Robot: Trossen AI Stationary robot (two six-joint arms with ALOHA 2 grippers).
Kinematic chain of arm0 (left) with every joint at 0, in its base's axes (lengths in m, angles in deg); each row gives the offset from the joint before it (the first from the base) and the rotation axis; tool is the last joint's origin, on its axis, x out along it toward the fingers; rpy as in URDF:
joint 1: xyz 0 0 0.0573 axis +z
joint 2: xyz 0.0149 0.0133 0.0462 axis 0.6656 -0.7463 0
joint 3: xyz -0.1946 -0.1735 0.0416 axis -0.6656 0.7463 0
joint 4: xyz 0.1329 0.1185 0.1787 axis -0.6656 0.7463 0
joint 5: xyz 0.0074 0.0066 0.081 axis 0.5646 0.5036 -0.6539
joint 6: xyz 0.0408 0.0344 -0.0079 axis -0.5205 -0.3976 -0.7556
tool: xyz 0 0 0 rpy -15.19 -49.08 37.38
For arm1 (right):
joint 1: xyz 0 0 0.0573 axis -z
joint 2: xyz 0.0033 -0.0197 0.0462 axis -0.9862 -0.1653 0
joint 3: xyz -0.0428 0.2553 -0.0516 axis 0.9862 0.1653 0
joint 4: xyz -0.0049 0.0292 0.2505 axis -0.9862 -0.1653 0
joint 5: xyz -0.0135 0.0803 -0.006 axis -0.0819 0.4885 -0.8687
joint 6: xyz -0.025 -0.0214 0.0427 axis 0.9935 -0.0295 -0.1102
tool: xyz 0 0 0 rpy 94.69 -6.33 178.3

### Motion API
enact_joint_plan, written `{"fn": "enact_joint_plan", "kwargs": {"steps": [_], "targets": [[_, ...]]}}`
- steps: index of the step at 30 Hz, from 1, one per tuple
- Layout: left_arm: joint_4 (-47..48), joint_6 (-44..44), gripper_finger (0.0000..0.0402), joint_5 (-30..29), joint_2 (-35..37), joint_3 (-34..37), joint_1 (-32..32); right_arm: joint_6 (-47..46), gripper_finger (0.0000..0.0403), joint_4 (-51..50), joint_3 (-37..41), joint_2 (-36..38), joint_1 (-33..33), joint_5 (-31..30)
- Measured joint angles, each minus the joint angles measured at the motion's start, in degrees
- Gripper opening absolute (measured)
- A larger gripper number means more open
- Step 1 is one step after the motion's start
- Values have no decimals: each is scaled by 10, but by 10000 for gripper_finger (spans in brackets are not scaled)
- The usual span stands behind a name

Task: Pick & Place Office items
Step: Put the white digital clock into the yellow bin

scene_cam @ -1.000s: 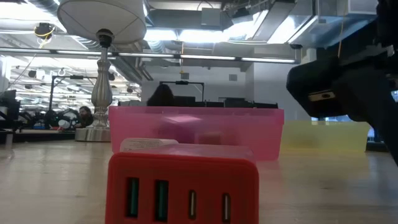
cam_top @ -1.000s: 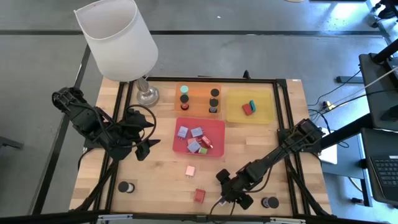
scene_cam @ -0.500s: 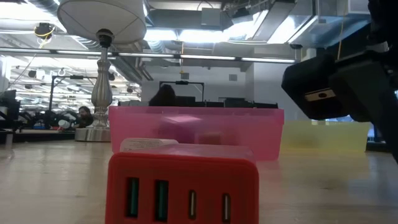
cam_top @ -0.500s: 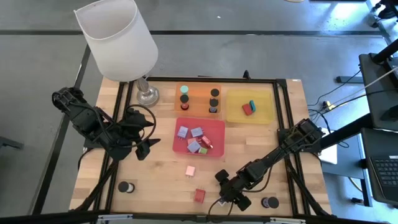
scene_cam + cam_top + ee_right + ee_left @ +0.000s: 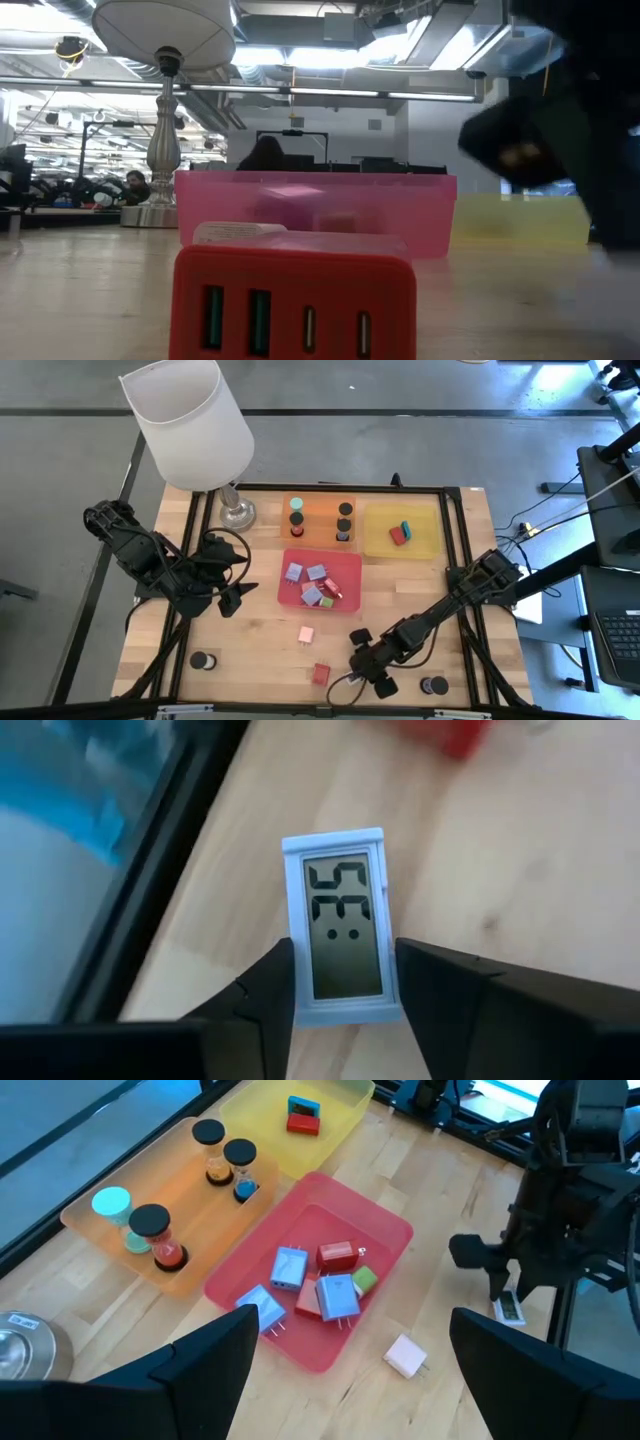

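A small white rectangle with a grey digit display point(image 5: 345, 925) lies near the table's front edge, between the fingers of my right gripper point(image 5: 345, 995), which is shut on it. In the high view that gripper point(image 5: 362, 676) is right of a red block point(image 5: 321, 673). A pink block point(image 5: 306, 634) lies farther in. My left gripper point(image 5: 232, 574) hangs open over the table's left half, touching nothing. Lavender-blue blocks lie in the red tray point(image 5: 345, 595). My right gripper pinches the white rectangle by its two long sides point(image 5: 301, 1005), at the end nearest the gripper, one finger on each side. The fingers point(image 5: 440, 990) slant down from above and lie along it. It lies display up on the wood; I cannot tell whether it is lifted.
The orange tray point(image 5: 318, 535) holds black cylinders and the yellow tray point(image 5: 425, 540) a red and a teal piece. Loose black cylinders stand at the front left point(image 5: 204, 660) and front right point(image 5: 433, 685). The lamp point(image 5: 190, 425) stands at the back left. Bare wood lies between the trays and the front edge.
My right gripper has rolled about its own pointing line while staying over the same spot near the front edge; it is blurred in the low view now. The blocks and trays have kept still.
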Motion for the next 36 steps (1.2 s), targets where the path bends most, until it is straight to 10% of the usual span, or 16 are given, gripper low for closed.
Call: {"fn": "enact_joint_plan", "kwargs": {"steps": [16,36], "targets": [[0,16,326,-9,0,0,0,-34,151,-265,0,273,72,-240],[0,107,326,-125,0,0,1,92,153,-223,295,534,479,-230]]}}
